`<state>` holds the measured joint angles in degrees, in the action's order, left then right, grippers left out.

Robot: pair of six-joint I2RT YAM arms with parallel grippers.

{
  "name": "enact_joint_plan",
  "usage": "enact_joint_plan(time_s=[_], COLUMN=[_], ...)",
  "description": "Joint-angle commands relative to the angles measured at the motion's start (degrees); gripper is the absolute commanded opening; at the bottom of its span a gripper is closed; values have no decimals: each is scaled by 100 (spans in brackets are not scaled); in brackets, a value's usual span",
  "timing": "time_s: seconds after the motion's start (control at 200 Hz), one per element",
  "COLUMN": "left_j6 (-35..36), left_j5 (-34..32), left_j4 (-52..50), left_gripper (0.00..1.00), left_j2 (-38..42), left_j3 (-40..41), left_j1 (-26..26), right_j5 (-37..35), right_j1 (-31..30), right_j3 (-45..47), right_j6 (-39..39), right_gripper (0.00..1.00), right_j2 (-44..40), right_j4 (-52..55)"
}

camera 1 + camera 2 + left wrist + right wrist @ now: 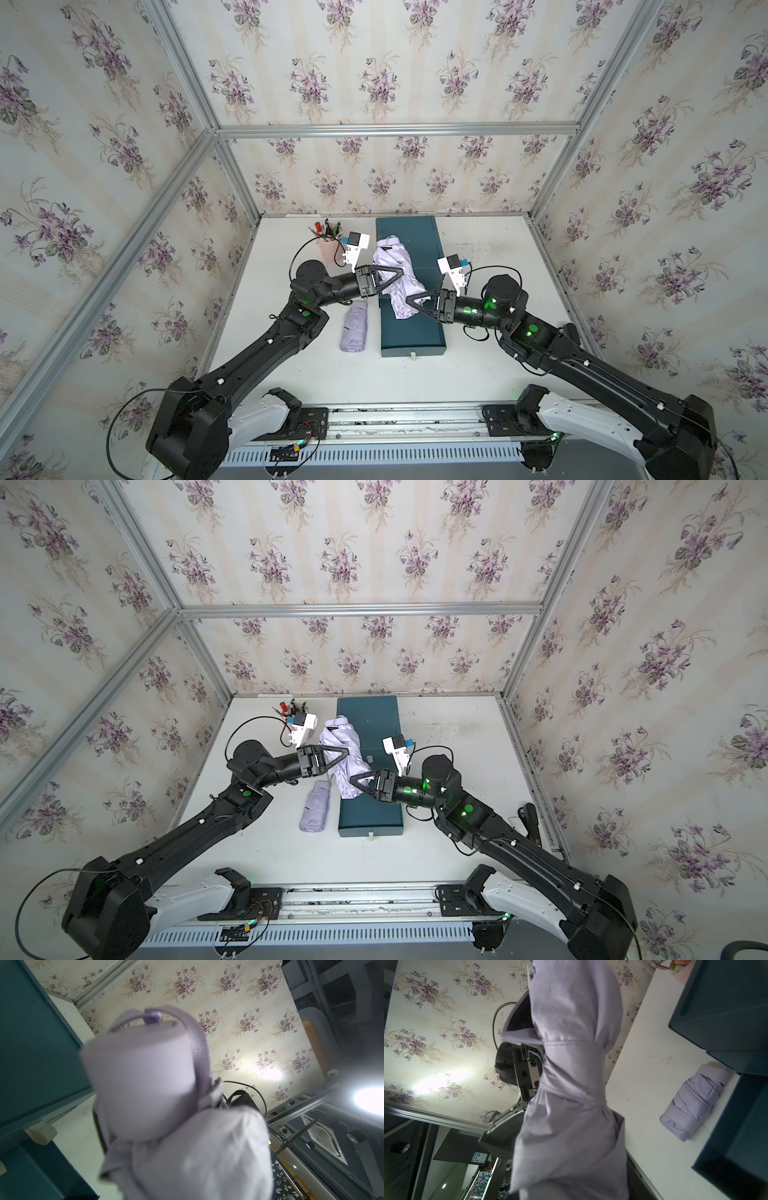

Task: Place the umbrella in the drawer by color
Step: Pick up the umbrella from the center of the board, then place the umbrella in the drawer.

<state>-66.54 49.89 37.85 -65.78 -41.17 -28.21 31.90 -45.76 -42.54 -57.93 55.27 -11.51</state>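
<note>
A folded lavender umbrella [392,255] [338,737] is held in the air above the teal drawer unit [415,332] [370,812]. My left gripper [399,272] [345,751] is shut on its middle from the left. Further down the umbrella, my right gripper [410,304] [353,782] comes in from the right and is closing on the near end. The umbrella's cloth [571,1064] and handle [141,1076] fill both wrist views and hide the jaws. A second lavender umbrella [354,328] [314,810] [693,1103] lies on the white table left of the drawer unit.
A pink cup of pens [328,245] stands at the back left, behind my left wrist. The drawer unit has a small white pull [413,355] on its front. A black object [530,820] lies at the table's right edge. Papered walls close in three sides.
</note>
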Motion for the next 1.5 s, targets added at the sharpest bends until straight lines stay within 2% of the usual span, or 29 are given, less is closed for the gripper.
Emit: enact_joint_plan(time_s=[0.0, 0.025, 0.125, 0.195, 0.325, 0.41, 0.555, 0.609, 0.804, 0.894, 1.044, 1.284, 1.494], left_j6=[680, 766, 1056, 1310, 1945, 2472, 3361, 3553, 3731, 3779, 3872, 3968, 4023], left_j5=[-254, -293, -486, -771, -1145, -1696, -3089, -3351, -3077, -3274, -3321, -3711, -3624], left_j4=[-803, -935, -1540, -2155, -3222, -4199, -5998, -6401, -6611, -6745, -6861, -7015, -6945], left_gripper=[54, 61, 75, 84, 93, 100, 100, 100, 98, 99, 98, 97, 97], left_j2=[67, 86, 147, 219, 429, 595, 383, 151, -548, -844, -1253, -1481, -1482], left_j3=[-31, -44, -130, -243, -669, -1116, -2030, -2288, -2684, -2811, -2930, -2975, -2926], left_j1=[-42, -52, -67, -62, -40, -35, -17, 6, 26, 24, 28, 26, 26], right_j5=[127, 117, -4, -105, -556, -945, -1442, -1497, -1516, -1326, -1481, -1496, -1528], right_j1=[-3, -1, -3, -8, -12, -35, -241, -329, -364, -372, -399, -399, -403], right_j3=[-166, -179, -274, -378, -665, -763, -625, -465, -27, 147, 110, -91, -61], right_j6=[174, 190, 308, 449, 939, 1234, 1314, 1193, 739, 542, 519, 520, 487], right_gripper=[27, 23, 7, 0, 0, 0, 0, 0, 0, 0, 0, 0, 0], right_j2=[35, 40, 37, 47, 44, 0, -150, -224, -106, 119, 428, 987, 1265], right_j4=[-405, -384, -123, 203, 1343, 2242, 3125, 3167, 3047, 2760, 2824, 2893, 2922])
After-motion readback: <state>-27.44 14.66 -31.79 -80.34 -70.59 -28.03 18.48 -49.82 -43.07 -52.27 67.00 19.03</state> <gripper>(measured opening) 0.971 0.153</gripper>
